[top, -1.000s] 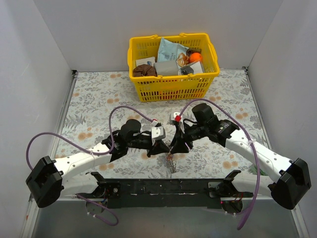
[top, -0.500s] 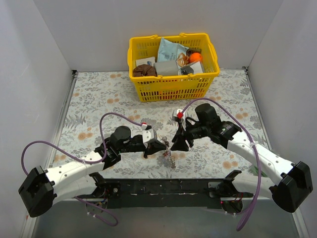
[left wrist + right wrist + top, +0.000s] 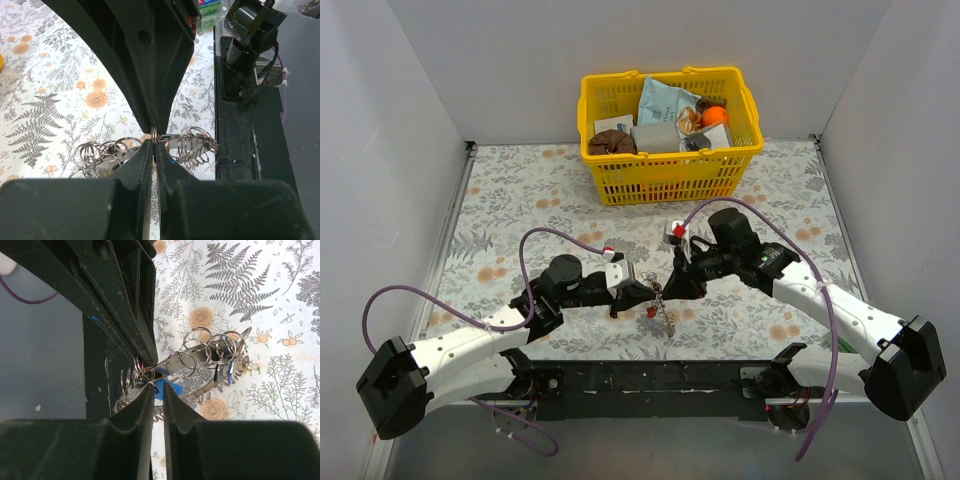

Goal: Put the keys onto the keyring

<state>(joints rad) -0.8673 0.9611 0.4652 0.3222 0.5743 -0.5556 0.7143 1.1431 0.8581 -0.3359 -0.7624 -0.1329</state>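
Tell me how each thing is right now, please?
keyring, pinched at its edge by the left tool
left tool, shut on the keyring
right tool, nearly closed at the keys; grip unclear
keys, bunched together at the keyring
basket, upright, filled with packets

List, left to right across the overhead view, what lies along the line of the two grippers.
In order: left gripper → keyring, hanging between the two → right gripper.
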